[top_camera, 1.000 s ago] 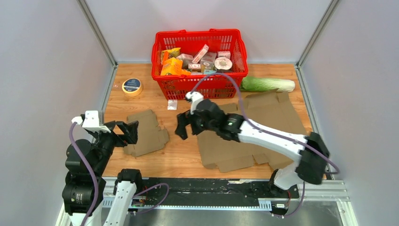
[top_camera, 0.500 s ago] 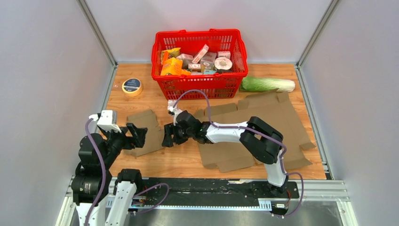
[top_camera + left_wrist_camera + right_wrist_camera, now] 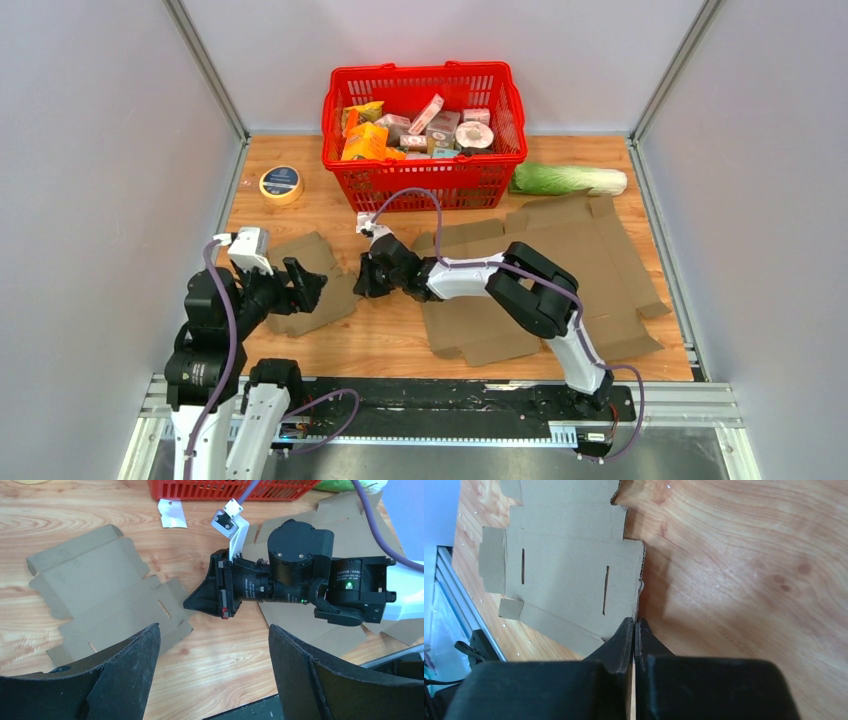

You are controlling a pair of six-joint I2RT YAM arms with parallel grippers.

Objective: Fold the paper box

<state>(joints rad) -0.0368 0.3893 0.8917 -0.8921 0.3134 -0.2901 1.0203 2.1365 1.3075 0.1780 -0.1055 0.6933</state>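
Lying flat and unfolded, the box (image 3: 318, 255) is a small cardboard blank on the left part of the table (image 3: 400, 340), closer to the near edge than the far one. Its flaps are spread out, and two narrow slots show in its panels in the right wrist view.

The right gripper (image 3: 360, 278) reaches across from the right and sits low at the blank's right edge. Its jaws are pressed together, and the tips meet exactly at that edge. I cannot tell whether the cardboard is pinched between them.

The left gripper (image 3: 305, 283) hangs over the near left part of the blank with its jaws wide apart, holding nothing.

Just right of the blank, under the right arm, a much larger cardboard sheet (image 3: 560, 260) lies flat and covers most of the table's right half. A small white scrap (image 3: 366, 222) lies just beyond the right gripper.

At the far edge stands a red basket (image 3: 430, 185) full of packets. A cabbage (image 3: 568, 179) lies beside it on the right. A tape roll (image 3: 282, 184) lies well off to its left.
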